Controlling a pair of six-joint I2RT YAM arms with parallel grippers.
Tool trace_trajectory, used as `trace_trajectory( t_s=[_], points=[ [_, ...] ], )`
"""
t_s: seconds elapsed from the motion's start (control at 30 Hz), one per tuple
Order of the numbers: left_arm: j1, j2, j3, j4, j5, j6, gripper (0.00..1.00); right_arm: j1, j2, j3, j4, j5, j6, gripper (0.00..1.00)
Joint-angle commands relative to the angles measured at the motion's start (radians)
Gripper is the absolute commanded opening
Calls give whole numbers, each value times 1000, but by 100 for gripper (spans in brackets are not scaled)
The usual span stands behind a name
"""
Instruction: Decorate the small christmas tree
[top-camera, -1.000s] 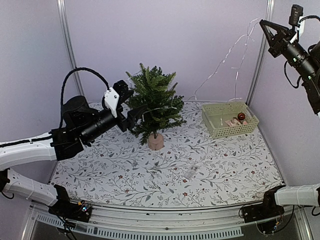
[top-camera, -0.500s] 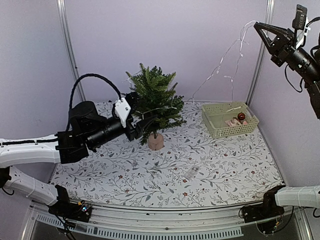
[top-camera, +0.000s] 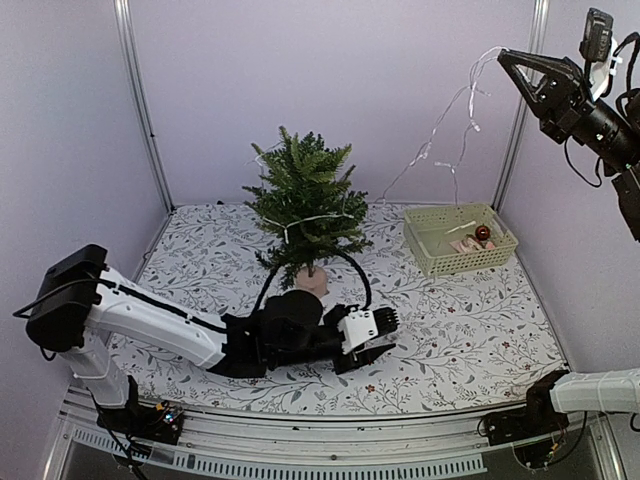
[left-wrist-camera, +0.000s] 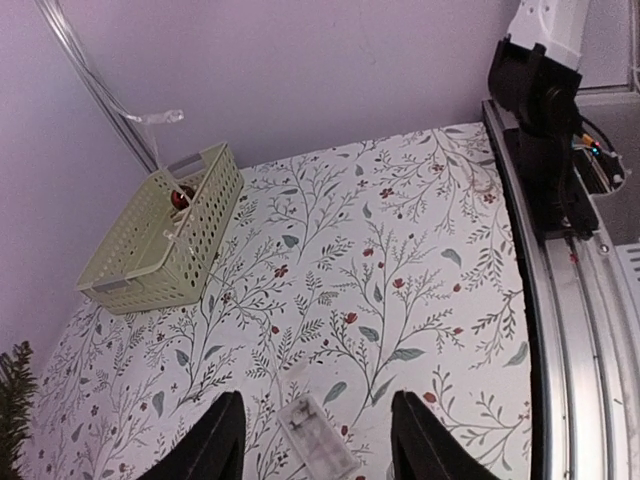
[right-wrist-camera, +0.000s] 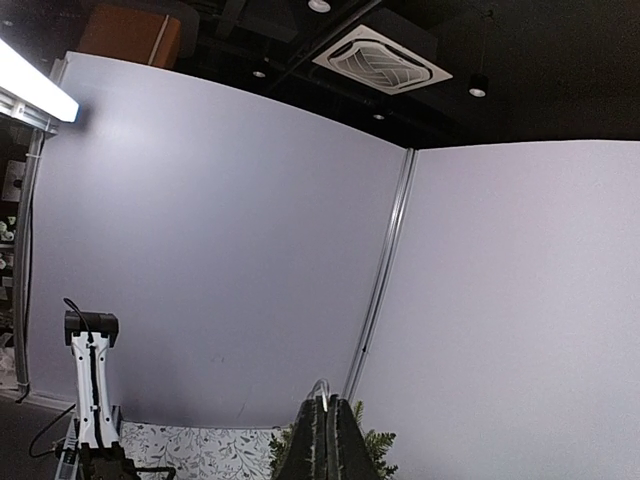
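The small christmas tree (top-camera: 305, 200) stands at the back middle of the table, with a thin light string (top-camera: 440, 130) draped across its branches. That string rises to my right gripper (top-camera: 505, 57), which is high at the top right and shut on the wire; in the right wrist view the wire loops out of the shut tips (right-wrist-camera: 328, 405), and the tree top (right-wrist-camera: 378, 446) shows below. My left gripper (top-camera: 376, 334) is low over the front of the table, open. A small clear plastic box (left-wrist-camera: 320, 440) lies on the table well below its fingers (left-wrist-camera: 218, 440), apart from both.
A pale green basket (top-camera: 440, 255) stands at the back right with a red bauble (top-camera: 482, 233) and other small pieces inside; the left wrist view shows this basket (left-wrist-camera: 165, 235) too. The right arm's base (left-wrist-camera: 545, 130) and the table's metal rail are to the right.
My left arm left the tree and swung down to the front of the table, over the clear box, its jaws narrowing. My right gripper shifted slightly left, still holding the string.
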Motion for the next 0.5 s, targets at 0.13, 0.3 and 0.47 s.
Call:
trace_trajectory(
  t_s=[0.13,0.3,0.47],
  points=[
    [-28,212,172,333,-251,-54,52,30,-8,-1,-9,-3,-8,0],
    [-30,255,231,468,-334,3,51,35,-17,-12,-16,4,-17,0],
    [-30,274,279,509,-247,20,51,38,-21,-17,-16,7,-20,0]
  ],
)
